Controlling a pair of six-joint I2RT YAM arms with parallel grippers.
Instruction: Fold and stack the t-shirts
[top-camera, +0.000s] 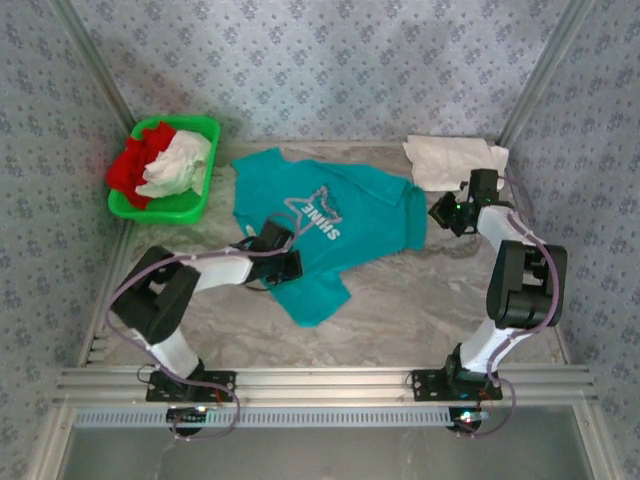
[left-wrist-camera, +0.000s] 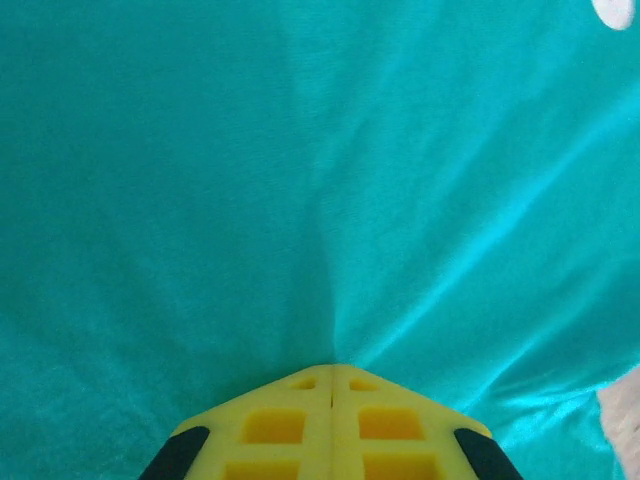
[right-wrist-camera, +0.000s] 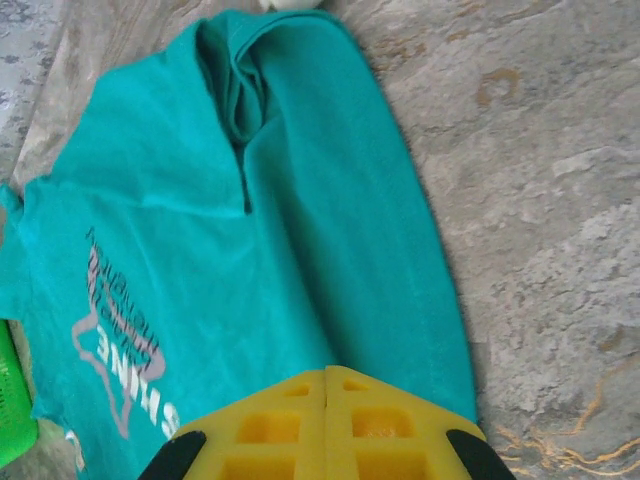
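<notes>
The left gripper (left-wrist-camera: 331, 368) is pinched tight on the teal t-shirt (top-camera: 345, 205), and the cloth puckers toward its tips. The right gripper (right-wrist-camera: 326, 372) has its jaws together at that shirt's right edge; I cannot tell whether cloth is caught between them. The shirt's print (top-camera: 322, 222) reads "SHINE". Left of the shirt, one green basket (top-camera: 160, 209) holds one red t-shirt (top-camera: 133, 166) and one white t-shirt (top-camera: 180, 165). To its right lies one folded white cloth (top-camera: 450, 158).
</notes>
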